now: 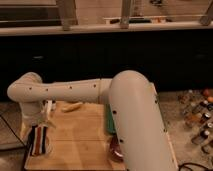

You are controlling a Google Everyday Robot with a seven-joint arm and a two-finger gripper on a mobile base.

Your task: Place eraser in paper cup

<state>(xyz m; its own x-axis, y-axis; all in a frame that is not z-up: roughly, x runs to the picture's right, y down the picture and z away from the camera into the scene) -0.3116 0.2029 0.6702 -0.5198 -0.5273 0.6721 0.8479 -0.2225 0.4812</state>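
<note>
a thick, rounded cream-white arm (75, 91) dotted with small dark screw holes, ending in the gripper (41, 131)

Pincer (41, 131) open, well above left of wooden table (82, 135), over striped eraser (39, 141).

A pale wooden tabletop (85, 132) is lit warmly from above. Behind it a dark, shadowed band (100, 55) is seen across the room, topped by a light ledge (100, 29) from which pale posts (66, 14) rise. Speckled flooring (187, 107) is seen at the right.
</note>
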